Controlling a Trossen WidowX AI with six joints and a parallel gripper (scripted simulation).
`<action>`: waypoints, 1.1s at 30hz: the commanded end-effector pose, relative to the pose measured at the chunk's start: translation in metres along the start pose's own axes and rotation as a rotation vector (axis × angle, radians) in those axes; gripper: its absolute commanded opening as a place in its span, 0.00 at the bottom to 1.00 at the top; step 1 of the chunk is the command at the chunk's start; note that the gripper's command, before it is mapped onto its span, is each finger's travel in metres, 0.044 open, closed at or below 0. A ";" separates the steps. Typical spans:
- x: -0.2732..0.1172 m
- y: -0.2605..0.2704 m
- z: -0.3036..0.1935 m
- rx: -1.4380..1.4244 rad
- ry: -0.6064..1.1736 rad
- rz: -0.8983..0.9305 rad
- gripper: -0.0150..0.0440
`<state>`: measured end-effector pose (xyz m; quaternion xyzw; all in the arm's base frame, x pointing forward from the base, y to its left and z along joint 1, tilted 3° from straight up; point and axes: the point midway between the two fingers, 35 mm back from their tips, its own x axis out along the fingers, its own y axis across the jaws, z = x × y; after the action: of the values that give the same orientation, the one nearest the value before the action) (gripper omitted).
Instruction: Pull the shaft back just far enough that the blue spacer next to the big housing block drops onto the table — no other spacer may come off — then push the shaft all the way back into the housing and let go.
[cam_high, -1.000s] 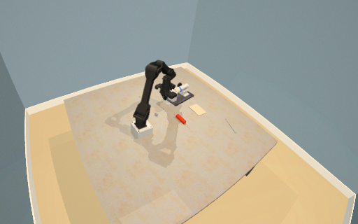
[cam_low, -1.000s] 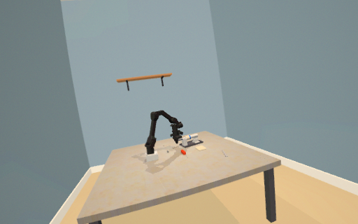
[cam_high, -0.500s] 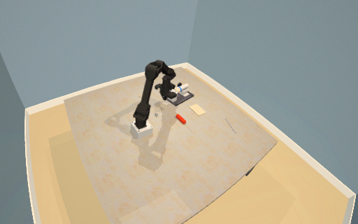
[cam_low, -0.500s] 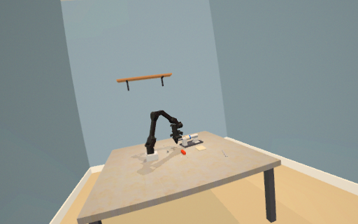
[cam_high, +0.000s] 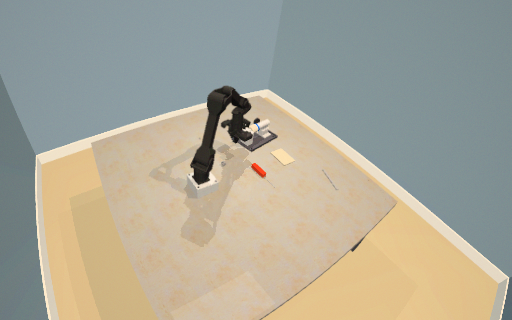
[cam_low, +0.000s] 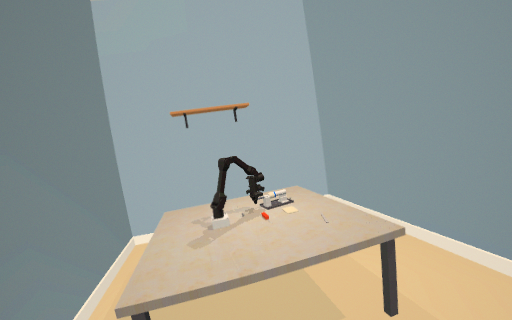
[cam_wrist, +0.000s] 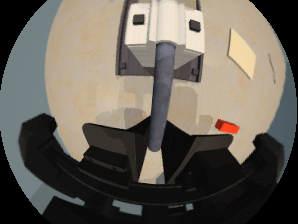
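The grey shaft (cam_wrist: 162, 90) runs from the white near block (cam_wrist: 137, 37) (cam_low: 267, 201) toward my gripper (cam_wrist: 155, 119) (cam_high: 244, 138) (cam_low: 256, 199). My gripper is shut on the shaft's free end. The blue spacer (cam_high: 257, 127) (cam_low: 275, 194) shows as a thin ring, up in line with the shaft, beside the white housing (cam_high: 265, 124) (cam_low: 282, 192). A cream part lies on its other side. The spacers are hidden in the wrist view. Whether the blue spacer touches the housing is too small to tell.
The dark base plate (cam_high: 270, 137) (cam_wrist: 120, 70) carries both blocks. A red-handled tool (cam_high: 258, 170) (cam_low: 265, 216) (cam_wrist: 227, 126) lies on the table in front. A cream pad (cam_high: 283, 157) (cam_low: 290, 210) (cam_wrist: 242, 54) and a thin grey rod (cam_high: 330, 180) lie to the right.
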<state>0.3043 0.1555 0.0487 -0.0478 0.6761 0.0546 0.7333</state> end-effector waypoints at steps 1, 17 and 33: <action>0.000 0.000 -0.001 0.002 0.001 0.001 0.25; 0.000 0.000 -0.003 0.002 0.002 0.001 0.25; 0.000 0.000 -0.005 0.002 0.002 0.001 0.25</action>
<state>0.3007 0.1549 0.0485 -0.0477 0.6759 0.0548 0.7334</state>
